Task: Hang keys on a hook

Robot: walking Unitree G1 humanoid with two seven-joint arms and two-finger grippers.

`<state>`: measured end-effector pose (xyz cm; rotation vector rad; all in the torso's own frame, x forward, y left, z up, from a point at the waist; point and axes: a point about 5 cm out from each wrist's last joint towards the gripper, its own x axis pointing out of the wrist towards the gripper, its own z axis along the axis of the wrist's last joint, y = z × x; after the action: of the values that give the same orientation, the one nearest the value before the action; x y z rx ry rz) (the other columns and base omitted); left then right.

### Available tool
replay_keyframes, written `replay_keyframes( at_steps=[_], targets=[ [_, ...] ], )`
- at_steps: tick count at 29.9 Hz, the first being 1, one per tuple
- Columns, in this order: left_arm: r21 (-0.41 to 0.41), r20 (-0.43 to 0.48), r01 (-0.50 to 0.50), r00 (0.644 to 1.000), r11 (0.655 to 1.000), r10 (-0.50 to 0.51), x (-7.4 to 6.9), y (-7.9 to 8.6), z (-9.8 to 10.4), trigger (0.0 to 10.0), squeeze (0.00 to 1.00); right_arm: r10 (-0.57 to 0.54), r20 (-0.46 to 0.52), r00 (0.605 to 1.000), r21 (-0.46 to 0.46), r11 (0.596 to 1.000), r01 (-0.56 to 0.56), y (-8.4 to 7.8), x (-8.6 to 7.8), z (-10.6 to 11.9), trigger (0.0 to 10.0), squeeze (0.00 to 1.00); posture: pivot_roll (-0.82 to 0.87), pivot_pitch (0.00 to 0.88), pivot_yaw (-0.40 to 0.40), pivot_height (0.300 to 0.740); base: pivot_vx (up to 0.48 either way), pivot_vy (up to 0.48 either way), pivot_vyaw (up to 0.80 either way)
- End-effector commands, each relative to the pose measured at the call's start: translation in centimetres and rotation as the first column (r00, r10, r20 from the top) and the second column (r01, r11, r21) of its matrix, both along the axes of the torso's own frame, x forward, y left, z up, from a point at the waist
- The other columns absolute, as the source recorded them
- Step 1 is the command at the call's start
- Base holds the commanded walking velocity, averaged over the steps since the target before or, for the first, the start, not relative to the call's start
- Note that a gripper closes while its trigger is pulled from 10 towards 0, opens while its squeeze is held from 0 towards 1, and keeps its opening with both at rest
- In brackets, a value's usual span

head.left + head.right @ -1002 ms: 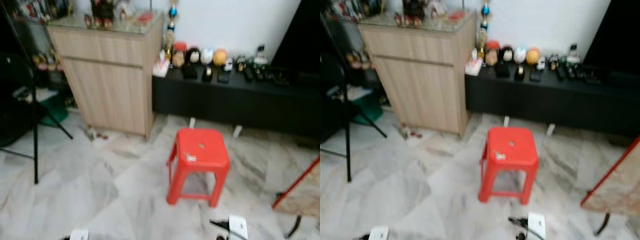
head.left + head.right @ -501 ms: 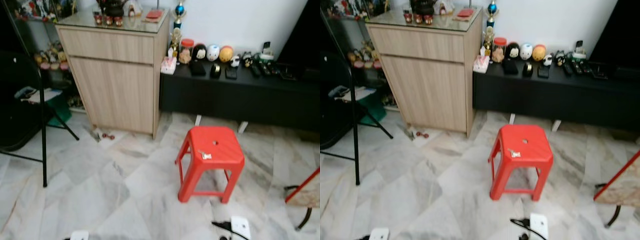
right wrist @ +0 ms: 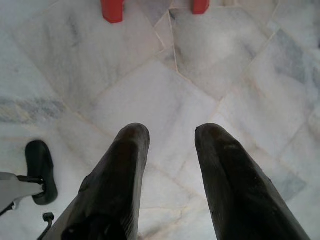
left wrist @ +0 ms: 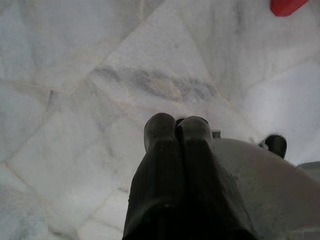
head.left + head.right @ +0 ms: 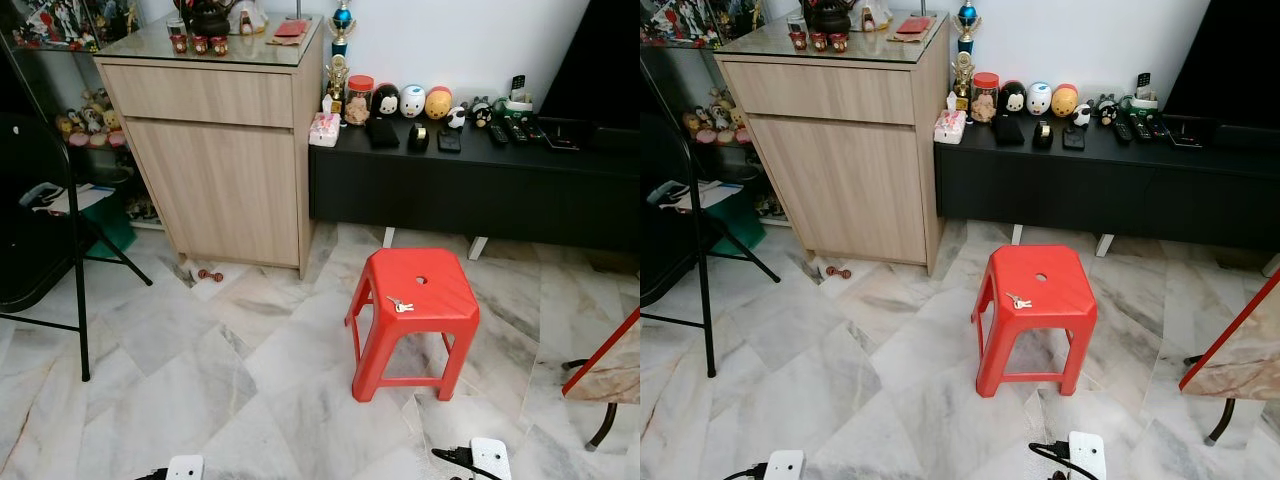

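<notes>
Keys [image 5: 399, 304] lay on the seat of a red stool [image 5: 440, 300], left of its centre hole, on the marble floor [image 5: 200, 370] before a wooden cabinet [image 5: 215, 150] and a black low unit [image 5: 480, 190]. The left gripper [image 4: 176, 131] hung over the floor, fingers pressed together; the right gripper [image 3: 170, 142] hung likewise, fingers apart and holding nothing.

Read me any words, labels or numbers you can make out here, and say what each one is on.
No text can be read.
Jar on the black bench: label too small to read.
Tissue pack: print too blurred.
Red item on the cabinet: nothing legible.
Keys on the stool: no tag showing.
</notes>
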<state>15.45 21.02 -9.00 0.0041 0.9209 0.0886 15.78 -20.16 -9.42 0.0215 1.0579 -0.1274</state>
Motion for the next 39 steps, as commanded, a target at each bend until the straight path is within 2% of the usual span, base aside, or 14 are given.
replay_keyframes(
  at_steps=[1, 4, 13, 16, 20, 26, 28, 35, 39],
  targets=[
    [0.005, -0.025, 0.011, 1.000, 1.000, -0.011, -0.5, -0.1, -0.3, 10.0, 0.00, 0.013, 0.018, 1.000, 0.001, 1.000, -0.013, 0.5, 0.4, 0.1, 10.0, 0.00, 0.16, 0.000, -0.042, 0.740, 0.262, 0.000, 0.80],
    [0.006, -0.024, 0.012, 1.000, 1.000, -0.012, -0.5, 0.2, -0.2, 10.0, 0.00, -0.028, 0.020, 0.999, 0.020, 0.999, 0.027, 0.8, 0.4, 0.1, 10.0, 0.00, 0.16, 0.000, -0.042, 0.740, 0.270, 0.000, 0.27],
    [0.008, -0.023, 0.004, 1.000, 1.000, -0.004, -0.6, 0.7, -0.1, 10.0, 0.00, -0.005, 0.026, 1.000, 0.015, 1.000, 0.005, 1.0, 0.6, 0.1, 10.0, 0.00, 0.16, 0.000, -0.047, 0.740, 0.269, 0.000, 0.00],
    [0.009, -0.024, 0.003, 1.000, 1.000, -0.003, -0.6, 0.7, -0.1, 10.0, 0.00, -0.005, 0.022, 1.000, 0.008, 1.000, 0.005, 0.5, 0.5, 0.1, 10.0, 0.00, 0.16, 0.000, -0.046, 0.740, 0.268, 0.000, 0.00],
    [0.008, -0.027, 0.008, 1.000, 1.000, -0.007, -0.7, 0.5, -0.2, 10.0, 0.00, -0.023, 0.018, 1.000, -0.005, 1.000, 0.023, -1.3, 0.2, 0.3, 10.0, 0.00, 0.16, 0.000, -0.042, 0.740, 0.271, 0.000, 0.00],
    [0.006, -0.029, 0.015, 0.999, 1.000, -0.015, -0.7, 0.3, -0.3, 10.0, 0.00, -0.028, 0.016, 0.999, -0.008, 1.000, 0.029, -1.7, 0.0, 0.4, 10.0, 0.00, 0.16, 0.000, -0.040, 0.740, 0.270, 0.000, 0.00],
    [0.007, -0.028, 0.017, 0.999, 1.000, -0.016, -0.7, 0.2, -0.3, 10.0, 0.00, -0.027, 0.017, 0.999, -0.006, 1.000, 0.027, -1.6, 0.1, 0.3, 10.0, 0.00, 0.16, 0.000, -0.040, 0.740, 0.270, 0.000, 0.00],
    [0.009, -0.027, 0.019, 0.999, 1.000, -0.019, -0.6, 0.2, -0.2, 10.0, 0.00, 0.010, 0.015, 1.000, 0.014, 1.000, -0.010, 0.9, 0.2, 0.0, 10.0, 0.00, 0.16, 0.000, -0.039, 0.740, 0.267, 0.000, 0.00],
    [0.009, -0.026, 0.017, 1.000, 1.000, -0.017, -0.6, 0.2, -0.2, 10.0, 0.00, 0.031, 0.012, 0.999, 0.017, 0.999, -0.031, 1.5, 0.1, -0.1, 10.0, 0.00, 0.16, 0.000, -0.039, 0.740, 0.270, 0.000, 0.00]
  ],
)
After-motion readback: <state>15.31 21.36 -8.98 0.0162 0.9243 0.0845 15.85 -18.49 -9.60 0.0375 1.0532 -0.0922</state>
